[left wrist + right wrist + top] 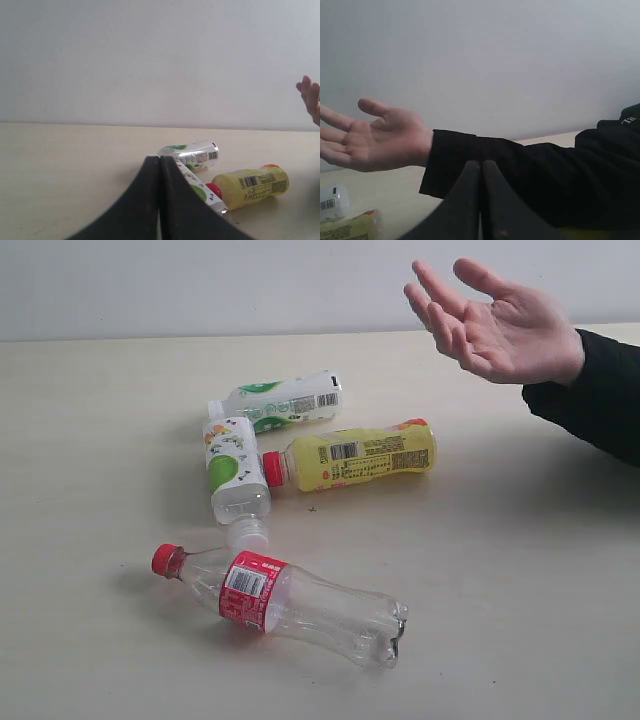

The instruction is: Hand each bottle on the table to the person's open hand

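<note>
Several bottles lie on their sides on the pale table [90, 440]. Nearest the front is a clear bottle with red cap and red label [290, 602]. Behind it lie a yellow-labelled bottle with a red cap [365, 456] and two white-and-green bottles [236, 475] [285, 400]. The person's open hand [495, 325] hovers palm up at the back right, on a black-sleeved arm [595, 400]. Neither gripper appears in the exterior view. My left gripper [160, 159] is shut and empty, short of the bottles [195, 153]. My right gripper [481, 164] is shut and empty, below the sleeve [520, 165] beside the hand [375, 137].
A plain pale wall [200, 285] rises behind the table's far edge. The black sleeve hangs over the right side of the table.
</note>
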Available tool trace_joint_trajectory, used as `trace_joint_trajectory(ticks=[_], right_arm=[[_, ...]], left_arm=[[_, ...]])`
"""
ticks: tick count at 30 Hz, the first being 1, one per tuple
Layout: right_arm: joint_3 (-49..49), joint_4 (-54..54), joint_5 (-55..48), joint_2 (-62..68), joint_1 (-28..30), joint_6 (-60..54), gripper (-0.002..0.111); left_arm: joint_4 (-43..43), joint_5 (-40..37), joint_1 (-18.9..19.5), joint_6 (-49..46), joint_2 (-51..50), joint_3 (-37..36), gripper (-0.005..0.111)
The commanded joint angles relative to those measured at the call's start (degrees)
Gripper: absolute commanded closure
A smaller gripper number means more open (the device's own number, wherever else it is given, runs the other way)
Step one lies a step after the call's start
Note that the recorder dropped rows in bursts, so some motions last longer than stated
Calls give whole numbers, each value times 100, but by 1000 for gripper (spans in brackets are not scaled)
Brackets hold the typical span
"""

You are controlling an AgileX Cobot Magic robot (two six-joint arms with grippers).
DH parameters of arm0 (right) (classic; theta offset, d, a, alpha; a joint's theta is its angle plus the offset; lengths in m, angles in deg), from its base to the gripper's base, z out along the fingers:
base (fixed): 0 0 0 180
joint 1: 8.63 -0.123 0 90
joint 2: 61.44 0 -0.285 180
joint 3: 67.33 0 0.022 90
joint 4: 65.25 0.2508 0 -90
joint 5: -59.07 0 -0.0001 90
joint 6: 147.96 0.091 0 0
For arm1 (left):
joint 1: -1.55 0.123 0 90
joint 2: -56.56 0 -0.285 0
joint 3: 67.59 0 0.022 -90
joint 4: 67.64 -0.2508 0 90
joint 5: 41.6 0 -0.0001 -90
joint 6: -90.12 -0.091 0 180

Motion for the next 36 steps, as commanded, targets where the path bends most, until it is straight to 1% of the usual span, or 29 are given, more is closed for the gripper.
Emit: trace_joint_trajectory(ticks=[1, 12, 14, 15, 17, 20, 22, 23, 27, 29, 30, 32, 36], right_arm=[[-26, -1, 7, -40, 30, -8, 108], [-26, -1, 7, -40, 30, -19, 108], [-26, -1, 190, -40, 30, -19, 108], [-26, 78, 523, -40, 30, 53, 108], [-26, 547, 698, -40, 30, 447, 108], [-26, 786, 907, -40, 30, 550, 108], [-26, 1656, 1131, -40, 30, 776, 108], [-26, 1844, 1144, -40, 30, 812, 108], [-26, 1656, 1088, -40, 30, 1023, 108], [240, 1237, 948, -40, 30, 1023, 108], [534, 1168, 693, -40, 30, 1023, 108], [904, 1168, 386, -20, 30, 960, 108], [1582, 1180, 52, 532, 30, 746, 108]], left_arm=[[-17, -7, 11, 45, 40, 0, 107], [-17, -7, 11, 45, 40, 0, 107], [-17, -7, 11, 45, 40, 0, 107], [-17, -7, 11, 45, 40, 0, 107], [-17, -7, 11, 45, 40, 0, 107], [-17, -7, 11, 45, 40, 0, 107], [-17, -7, 11, 45, 40, 0, 107], [-17, -7, 11, 45, 40, 0, 107], [-17, -7, 11, 45, 40, 0, 107], [-17, -7, 11, 45, 40, 0, 107], [-17, -7, 11, 45, 40, 0, 107], [-17, -7, 11, 45, 40, 0, 107], [-17, -7, 11, 45, 40, 0, 107]])
